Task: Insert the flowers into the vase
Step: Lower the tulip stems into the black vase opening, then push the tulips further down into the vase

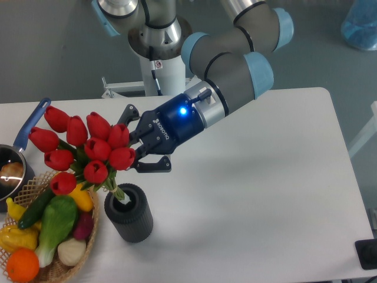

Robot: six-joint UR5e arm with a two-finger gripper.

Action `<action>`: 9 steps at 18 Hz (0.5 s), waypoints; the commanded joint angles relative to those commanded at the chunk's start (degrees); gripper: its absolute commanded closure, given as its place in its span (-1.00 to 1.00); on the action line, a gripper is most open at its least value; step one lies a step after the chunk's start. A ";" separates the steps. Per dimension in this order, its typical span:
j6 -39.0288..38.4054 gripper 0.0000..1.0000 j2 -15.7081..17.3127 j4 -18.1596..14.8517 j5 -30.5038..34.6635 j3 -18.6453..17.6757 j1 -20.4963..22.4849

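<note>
The flowers [82, 144], a bunch of red tulips with green stems, lean to the left with their stems going down into the mouth of the vase [129, 213]. The vase is a short dark grey ribbed cylinder standing on the white table near the front left. My gripper [135, 143] is just right of the tulip heads and above the vase. It holds the bunch by the stems, behind the heads.
A wicker basket [53, 268] of vegetables stands at the front left, just left of the vase. A blue-handled saucepan [12, 168] sits at the left edge behind it. The arm's base [156, 53] is at the back.
</note>
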 joint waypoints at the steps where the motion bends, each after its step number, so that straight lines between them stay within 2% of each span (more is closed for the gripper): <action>1: 0.09 1.00 -0.61 0.00 0.09 -0.09 -0.17; 7: 3.86 1.00 -0.88 0.79 0.18 -4.39 -0.35; 9: 5.09 1.00 -1.23 0.79 0.26 -4.83 -0.35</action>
